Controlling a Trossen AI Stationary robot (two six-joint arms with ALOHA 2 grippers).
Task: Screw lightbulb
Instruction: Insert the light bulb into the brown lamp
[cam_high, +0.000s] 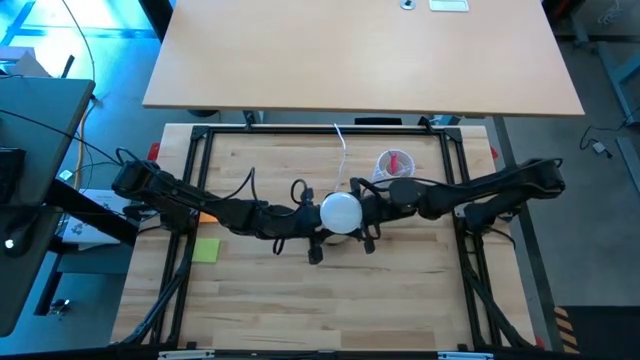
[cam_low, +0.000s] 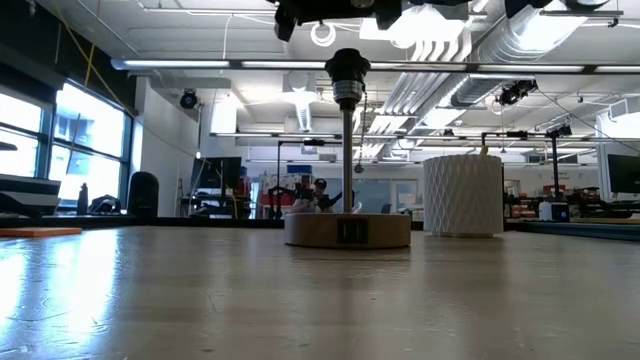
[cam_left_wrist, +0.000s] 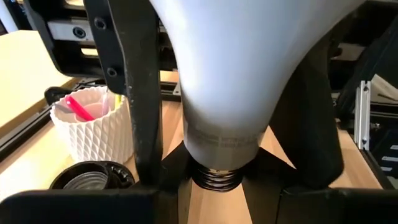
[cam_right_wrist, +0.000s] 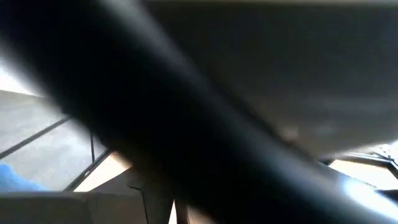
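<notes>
Your lightbulb (cam_high: 340, 211) is white and smooth, with a round top that gets thin down to a ridged silver screw neck (cam_left_wrist: 216, 176). It sits in the middle of the wooden tabletop (cam_high: 300, 300), up in the air between both arms. Your left jaws (cam_left_wrist: 217, 180) are closed on the bulb near its neck. Your right jaws (cam_high: 362, 215) are right beside the bulb, and you cannot tell how wide they are. A white bumpy cup (cam_left_wrist: 93, 127) stands nearby, next to a black socket (cam_left_wrist: 93, 177).
</notes>
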